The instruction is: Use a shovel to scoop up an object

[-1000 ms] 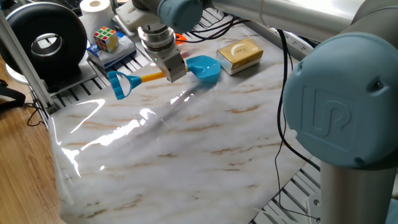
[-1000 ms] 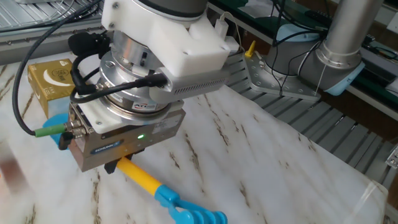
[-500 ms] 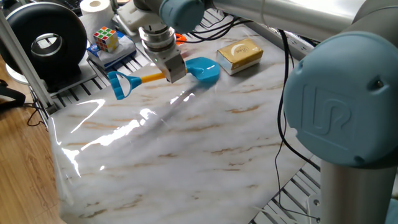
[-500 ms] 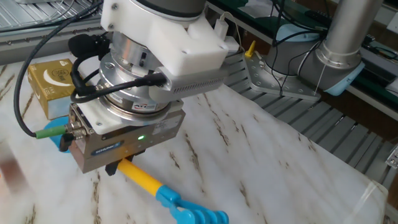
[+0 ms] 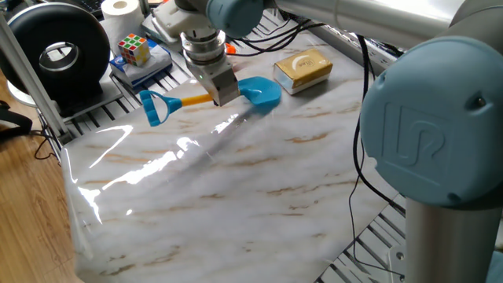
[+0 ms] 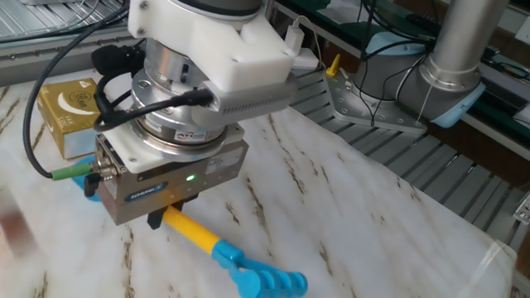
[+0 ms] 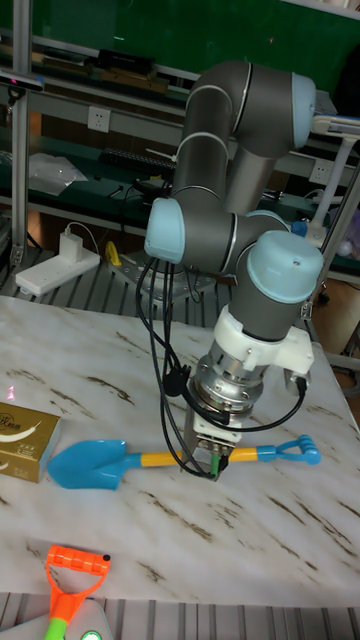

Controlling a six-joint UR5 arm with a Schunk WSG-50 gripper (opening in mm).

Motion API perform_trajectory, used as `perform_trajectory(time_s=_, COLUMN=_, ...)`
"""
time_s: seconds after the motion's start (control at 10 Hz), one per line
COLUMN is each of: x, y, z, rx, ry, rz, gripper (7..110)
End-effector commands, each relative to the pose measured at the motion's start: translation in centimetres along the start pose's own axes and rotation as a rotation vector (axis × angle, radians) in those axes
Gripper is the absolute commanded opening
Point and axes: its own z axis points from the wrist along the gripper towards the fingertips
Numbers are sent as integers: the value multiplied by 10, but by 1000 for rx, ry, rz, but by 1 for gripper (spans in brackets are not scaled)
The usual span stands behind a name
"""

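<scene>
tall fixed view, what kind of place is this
Likely a robotics lab: a UR5 arm at a marble-patterned table, metal shelving behind, and a toy shovel as test prop.

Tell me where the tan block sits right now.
In the tall fixed view the tan block lies at the table's left edge, just left of the shovel blade tip.

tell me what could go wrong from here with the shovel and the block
The hand grips the shovel on its thin yellow shaft, so the blade could twist or slip when it meets the block.

The block lies loose on the smooth marble table, so a push may slide it away instead of loading it.

The blade looks barely wider than the block, so it might tip off.
</scene>
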Motion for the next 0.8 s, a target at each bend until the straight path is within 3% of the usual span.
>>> perform_trajectory(time_s=0.0, x=16, y=7, z=3, rx=-23, ry=5, rz=5, gripper=7)
perform_trajectory(time_s=0.2, x=27, y=8, z=9, rx=-22, ry=14, rz=5, gripper=7)
perform_trajectory(time_s=0.7, x=71, y=6, z=15, rx=-15, ry=141, rz=14, gripper=7)
